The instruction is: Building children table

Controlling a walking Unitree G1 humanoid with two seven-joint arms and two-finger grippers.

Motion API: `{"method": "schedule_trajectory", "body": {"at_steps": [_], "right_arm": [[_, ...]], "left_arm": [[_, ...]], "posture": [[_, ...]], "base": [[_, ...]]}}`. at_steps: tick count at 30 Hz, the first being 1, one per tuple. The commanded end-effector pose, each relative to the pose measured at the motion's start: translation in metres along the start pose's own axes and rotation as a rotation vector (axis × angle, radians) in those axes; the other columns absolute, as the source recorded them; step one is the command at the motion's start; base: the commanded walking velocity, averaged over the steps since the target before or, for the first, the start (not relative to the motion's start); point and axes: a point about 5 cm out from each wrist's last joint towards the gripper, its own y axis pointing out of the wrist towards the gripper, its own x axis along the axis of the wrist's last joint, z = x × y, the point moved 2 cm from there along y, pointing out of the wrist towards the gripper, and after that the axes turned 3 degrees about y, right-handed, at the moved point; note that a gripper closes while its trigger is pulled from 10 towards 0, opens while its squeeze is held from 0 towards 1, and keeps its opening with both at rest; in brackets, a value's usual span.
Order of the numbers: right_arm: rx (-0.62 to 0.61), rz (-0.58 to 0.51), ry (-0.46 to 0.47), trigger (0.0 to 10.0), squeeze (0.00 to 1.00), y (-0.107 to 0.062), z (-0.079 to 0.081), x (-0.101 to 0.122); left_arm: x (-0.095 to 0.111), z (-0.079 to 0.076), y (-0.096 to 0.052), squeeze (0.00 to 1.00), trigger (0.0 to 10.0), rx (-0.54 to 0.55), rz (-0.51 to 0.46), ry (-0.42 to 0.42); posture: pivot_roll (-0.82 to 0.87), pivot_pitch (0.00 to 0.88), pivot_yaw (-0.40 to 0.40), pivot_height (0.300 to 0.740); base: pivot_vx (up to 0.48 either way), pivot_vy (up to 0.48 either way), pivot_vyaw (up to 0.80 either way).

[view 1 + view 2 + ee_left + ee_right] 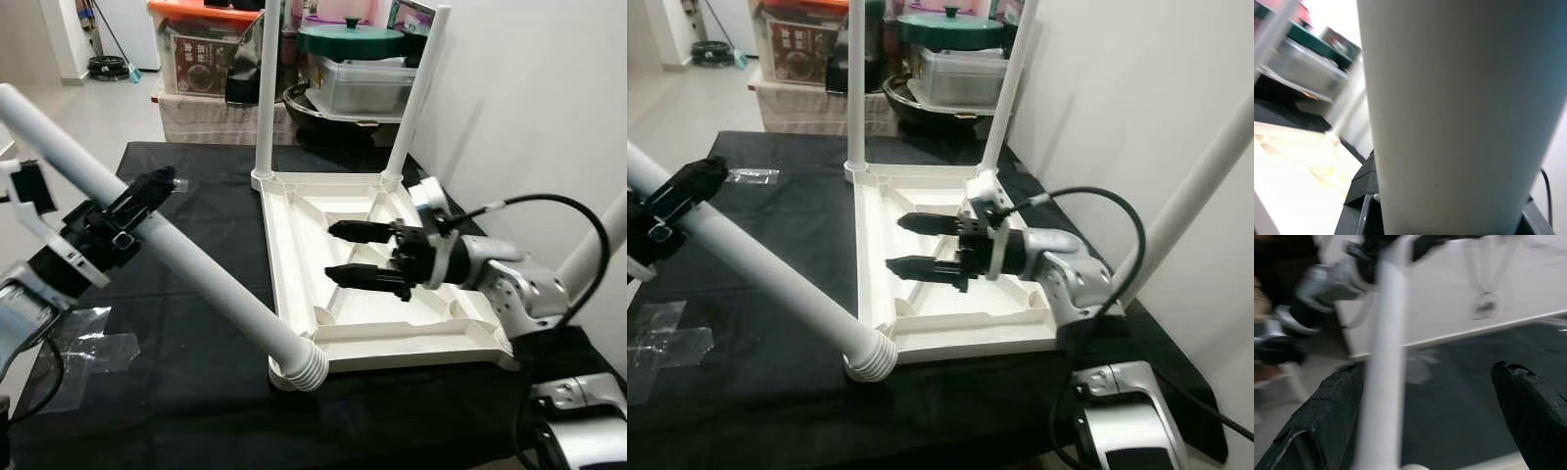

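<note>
**Table leg meets corner socket**

Table leg (196,269), gripped firmly by left gripper (132,211), slants with its ribbed end at the near corner of the upturned tabletop (294,245). Right gripper (358,255) hovers above, fingers spread, empty. Two legs (265,88) stand behind.

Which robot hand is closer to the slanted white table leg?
Left. The left end effector is clamped around the slanted leg partway up it. The right end effector hovers open over the upside-down tabletop, apart from that leg.
</note>
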Motion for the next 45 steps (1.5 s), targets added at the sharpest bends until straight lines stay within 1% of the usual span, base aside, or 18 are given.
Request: {"method": "schedule_trajectory", "body": {"at_steps": [1, 2, 5, 8, 10, 11, 13, 14, 17, 20, 24, 25, 26, 27, 29, 35, 42, 45], "right_arm": [[0.110, 0.035, 0.039, 10.0, 0.00, 0.021, 0.014, 0.001], [0.110, 0.035, 0.039, 10.0, 0.00, 0.021, 0.014, 0.001], [0.140, 0.080, 0.084, 10.0, 0.00, 0.034, 0.020, -0.008], [0.142, 0.084, 0.092, 10.0, 0.00, 0.036, 0.021, -0.010], [0.157, 0.089, 0.195, 10.0, 0.00, 0.049, 0.022, -0.021], [0.157, 0.089, 0.195, 10.0, 0.00, 0.049, 0.022, -0.021], [0.168, 0.118, 0.244, 10.0, 0.00, 0.061, 0.024, -0.030], [0.168, 0.118, 0.244, 10.0, 0.00, 0.061, 0.024, -0.030], [0.142, 0.171, 0.262, 10.0, 0.00, 0.071, 0.023, -0.040], [0.101, 0.218, 0.299, 10.0, 0.00, 0.086, 0.024, -0.050], [0.105, 0.225, 0.306, 10.0, 0.00, 0.091, 0.027, -0.050], [0.105, 0.243, 0.308, 5.6, 0.00, 0.094, 0.029, -0.051], [0.105, 0.243, 0.308, 5.6, 0.00, 0.094, 0.029, -0.051], [0.112, 0.258, 0.310, 0.0, 0.00, 0.096, 0.032, -0.051], [0.114, 0.281, 0.314, 0.0, 0.00, 0.100, 0.035, -0.052], [0.080, 0.288, 0.329, 0.0, 0.00, 0.104, 0.036, -0.053], [0.068, 0.283, 0.336, 0.0, 0.00, 0.105, 0.037, -0.053], [0.068, 0.282, 0.335, 0.0, 0.00, 0.106, 0.040, -0.052]], "left_arm": [[-0.008, -0.005, 0.010, 0.00, 10.0, -0.052, 0.066, 0.013], [-0.008, -0.005, 0.010, 0.00, 10.0, -0.052, 0.066, 0.013], [-0.011, -0.009, 0.016, 0.00, 10.0, -0.091, 0.077, 0.010], [-0.012, -0.009, 0.017, 0.00, 10.0, -0.097, 0.078, 0.009], [-0.019, -0.013, 0.029, 0.00, 10.0, -0.146, 0.087, -0.012], [-0.019, -0.013, 0.029, 0.00, 10.0, -0.146, 0.087, -0.012], [-0.026, -0.016, 0.039, 0.00, 10.0, -0.182, 0.102, -0.029], [-0.026, -0.016, 0.039, 0.00, 10.0, -0.182, 0.102, -0.029], [-0.028, -0.019, 0.045, 0.00, 10.0, -0.211, 0.114, -0.032], [-0.033, -0.025, 0.056, 0.00, 10.0, -0.257, 0.140, -0.029], [-0.035, -0.025, 0.058, 0.00, 10.0, -0.267, 0.153, -0.029], [-0.037, -0.024, 0.058, 0.00, 10.0, -0.267, 0.160, -0.032], [-0.037, -0.024, 0.058, 0.00, 10.0, -0.267, 0.160, -0.032], [-0.039, -0.024, 0.059, 0.00, 10.0, -0.268, 0.167, -0.034], [-0.041, -0.023, 0.061, 0.00, 10.0, -0.272, 0.175, -0.035], [-0.042, -0.023, 0.064, 0.00, 10.0, -0.285, 0.182, -0.029], [-0.043, -0.023, 0.065, 0.00, 10.0, -0.288, 0.189, -0.023], [-0.043, -0.023, 0.066, 0.00, 10.0, -0.293, 0.189, 0.000]], "posture": [[0.05, 0.000, -0.095, 0.740], [0.05, 0.000, -0.095, 0.740], [0.05, 0.000, -0.097, 0.740], [0.05, 0.000, -0.097, 0.740], [0.06, 0.000, -0.104, 0.740], [0.06, 0.000, -0.104, 0.740], [0.05, 0.000, -0.105, 0.740], [0.05, 0.000, -0.105, 0.740], [0.05, 0.000, -0.105, 0.740], [0.06, 0.000, -0.102, 0.740], [0.05, 0.000, -0.098, 0.740], [0.05, 0.000, -0.094, 0.740], [0.05, 0.000, -0.094, 0.740], [0.05, 0.000, -0.094, 0.740], [0.05, 0.000, -0.093, 0.740], [0.05, 0.000, -0.094, 0.740], [0.04, 0.000, -0.090, 0.740], [0.04, 0.000, -0.090, 0.740]], "base": [[0.000, 0.000, 0.00], [0.000, 0.000, 0.00], [0.000, 0.000, 0.00], [0.000, 0.000, 0.00], [0.000, 0.000, 0.00], [0.000, 0.000, 0.00], [0.000, 0.000, 0.00], [0.000, 0.000, 0.00], [0.000, 0.000, 0.00], [0.000, 0.000, 0.00], [0.000, 0.000, 0.00], [0.000, 0.000, 0.00], [0.000, 0.000, 0.00], [0.000, 0.000, 0.00], [0.000, 0.000, 0.00], [0.000, 0.000, 0.00], [0.000, 0.000, 0.00], [0.000, 0.000, 0.00]]}}
